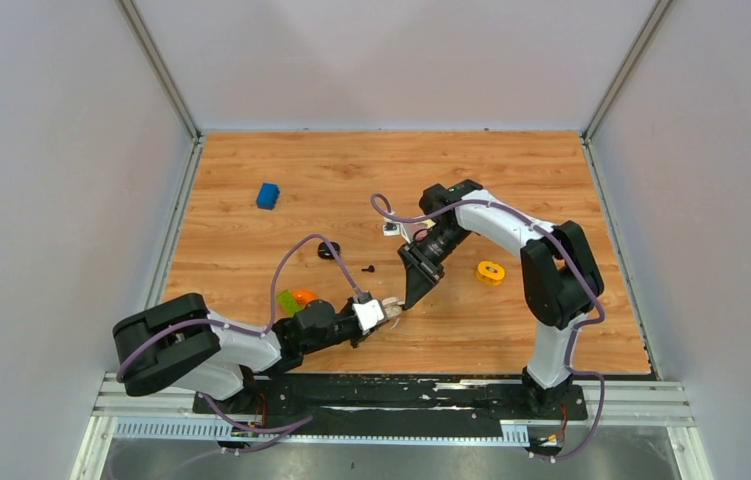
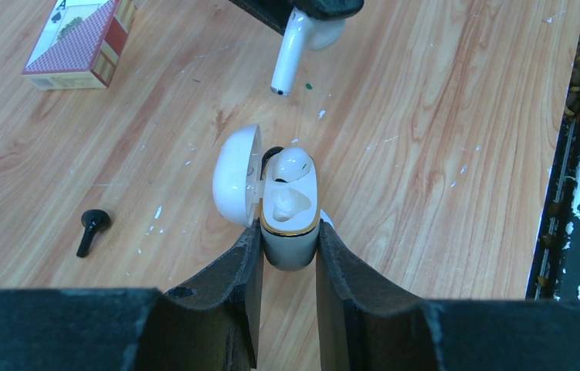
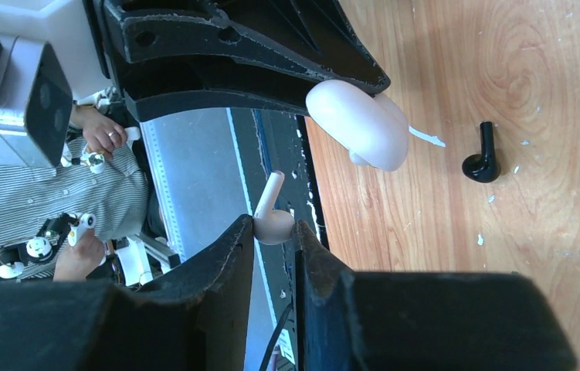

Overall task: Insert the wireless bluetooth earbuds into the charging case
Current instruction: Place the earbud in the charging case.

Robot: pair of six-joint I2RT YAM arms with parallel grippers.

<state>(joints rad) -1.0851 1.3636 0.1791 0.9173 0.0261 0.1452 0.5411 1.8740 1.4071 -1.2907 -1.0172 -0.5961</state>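
Observation:
My left gripper (image 2: 289, 234) is shut on the white charging case (image 2: 290, 251), which it holds upright with the lid (image 2: 236, 176) swung open to the left. One white earbud (image 2: 292, 165) sits in the case's far slot. My right gripper (image 3: 273, 229) is shut on a second white earbud (image 3: 271, 222) by its head, stem pointing away. That held earbud (image 2: 290, 54) hangs a short way beyond the open case, apart from it. In the top view both grippers (image 1: 388, 308) (image 1: 413, 293) meet near the table's front middle.
A small black earbud (image 2: 91, 227) lies on the wood left of the case. A playing-card box (image 2: 78, 42) lies further off. A blue block (image 1: 268, 195), a yellow ring (image 1: 490, 272), a green and orange piece (image 1: 296, 298) and a black ring (image 1: 329, 250) lie around.

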